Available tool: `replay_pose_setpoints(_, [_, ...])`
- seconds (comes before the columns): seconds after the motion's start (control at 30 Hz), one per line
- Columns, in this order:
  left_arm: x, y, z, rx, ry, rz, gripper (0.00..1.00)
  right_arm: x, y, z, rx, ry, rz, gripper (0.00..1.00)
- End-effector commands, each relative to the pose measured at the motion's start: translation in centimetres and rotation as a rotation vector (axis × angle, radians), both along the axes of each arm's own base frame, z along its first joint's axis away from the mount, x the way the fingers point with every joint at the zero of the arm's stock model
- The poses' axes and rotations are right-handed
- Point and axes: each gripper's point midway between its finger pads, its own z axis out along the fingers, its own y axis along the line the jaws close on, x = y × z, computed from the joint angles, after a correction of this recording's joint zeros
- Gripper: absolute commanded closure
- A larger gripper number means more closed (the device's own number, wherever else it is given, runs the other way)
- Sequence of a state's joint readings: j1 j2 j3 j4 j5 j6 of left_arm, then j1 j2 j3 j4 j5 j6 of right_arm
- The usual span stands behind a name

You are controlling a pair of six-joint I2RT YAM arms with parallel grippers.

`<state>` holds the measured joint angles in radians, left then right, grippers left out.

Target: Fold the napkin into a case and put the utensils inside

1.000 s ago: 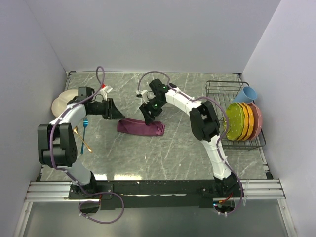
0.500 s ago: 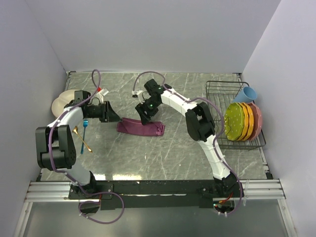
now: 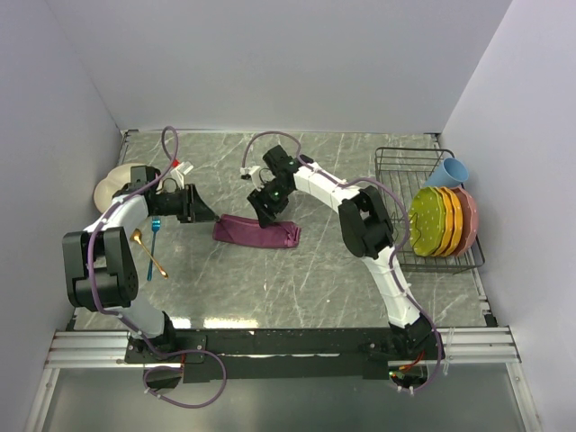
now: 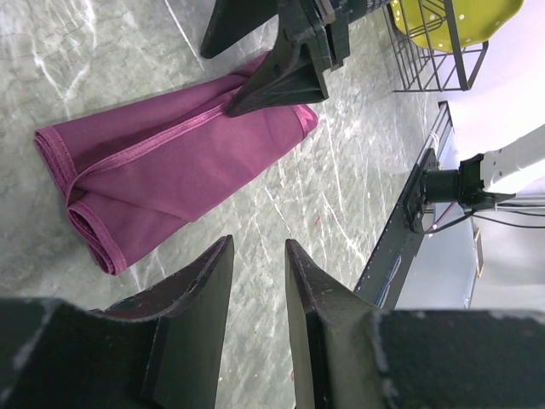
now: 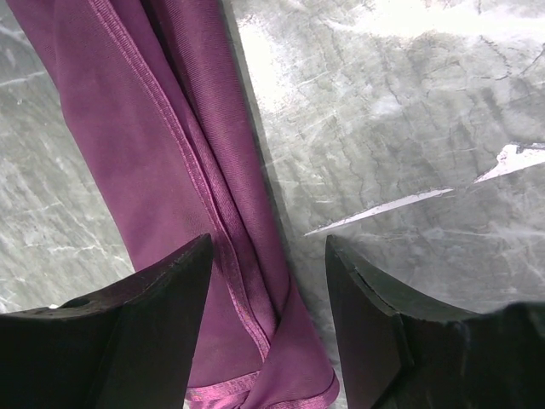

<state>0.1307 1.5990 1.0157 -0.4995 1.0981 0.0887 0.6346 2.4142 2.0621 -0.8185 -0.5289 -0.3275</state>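
The napkin (image 3: 257, 233) lies folded into a long maroon-purple case on the marble table; its hemmed layers also show in the left wrist view (image 4: 162, 162) and the right wrist view (image 5: 162, 145). My right gripper (image 3: 267, 214) hovers over the strip's far long edge, open (image 5: 268, 243), with its jaws straddling that edge and one end of the cloth. My left gripper (image 3: 202, 210) sits just left of the strip's left end, its jaws a little apart (image 4: 258, 256) with nothing between them. The blue fork (image 3: 154, 236) and gold spoon (image 3: 149, 256) lie to the left, under the left arm.
A cream plate (image 3: 110, 186) rests at the far left by the wall. On the right stands a black wire rack (image 3: 396, 162) with coloured plates (image 3: 443, 221) and a blue cup (image 3: 453, 169). The right arm's fingers (image 4: 281, 72) cross the left wrist view.
The left arm has drawn back a little to the left, away from the strip. The right gripper has shifted slightly left over the cloth and its jaws have narrowed somewhat.
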Motion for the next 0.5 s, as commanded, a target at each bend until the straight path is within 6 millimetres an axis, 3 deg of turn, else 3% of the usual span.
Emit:
replay_pose_setpoints(0.0, [0.39,0.47,0.27,0.005,-0.033,-0.004,0.63,-2.33,-0.88,-0.22,-0.047,0.058,0.017,0.34])
replay_pose_setpoints(0.47, [0.35,0.5,-0.23,0.003,-0.02,-0.008,0.64,-3.12,-1.51,-0.97,-0.105,0.018,0.014,0.41])
